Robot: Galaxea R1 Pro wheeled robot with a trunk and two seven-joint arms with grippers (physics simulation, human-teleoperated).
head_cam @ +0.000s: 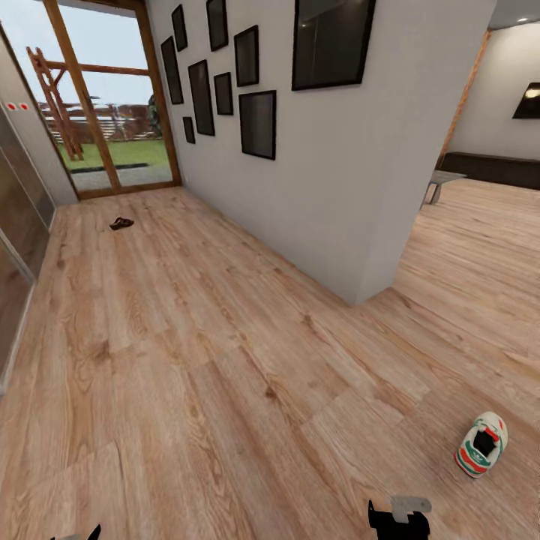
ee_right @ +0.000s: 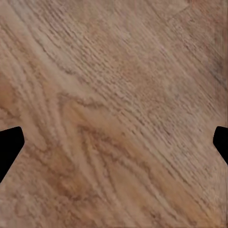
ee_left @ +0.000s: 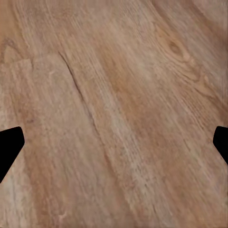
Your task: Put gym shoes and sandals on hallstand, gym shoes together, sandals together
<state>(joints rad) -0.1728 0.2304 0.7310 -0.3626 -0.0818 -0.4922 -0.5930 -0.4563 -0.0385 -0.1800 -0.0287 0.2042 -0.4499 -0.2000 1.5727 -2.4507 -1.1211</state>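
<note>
Both end effectors are sitting spread wide with nothing in them: in the wrist views the left end effector (ee_left: 114,142) and right end effector (ee_right: 114,142) are just framing bare corridor floor (head_cam: 225,360) between dark fingertips.

One gym shoe (head_cam: 481,444) is lying at the lower right of the head view, opening facing up, near the right arm's tip at the bottom edge. One sandal (head_cam: 121,223) is sitting way off at the upper left, near the glass door (head_cam: 112,97). I'm not spotting the other shoe, the other sandal or the hallstand from here.

What I'd be worrying about: the shoe is lying off to the side of the right arm, so a lazy reach could be nudging it across the slick planks instead of grabbing it. Pinching just the soft collar probably means it's swinging or slipping out on the way.

Also the white wall corner (head_cam: 367,292) is jutting into the middle of the frame, so driving toward the sandal is going to need a wide line. Picture frames (head_cam: 257,124) are hanging up high, not really in the way.
</note>
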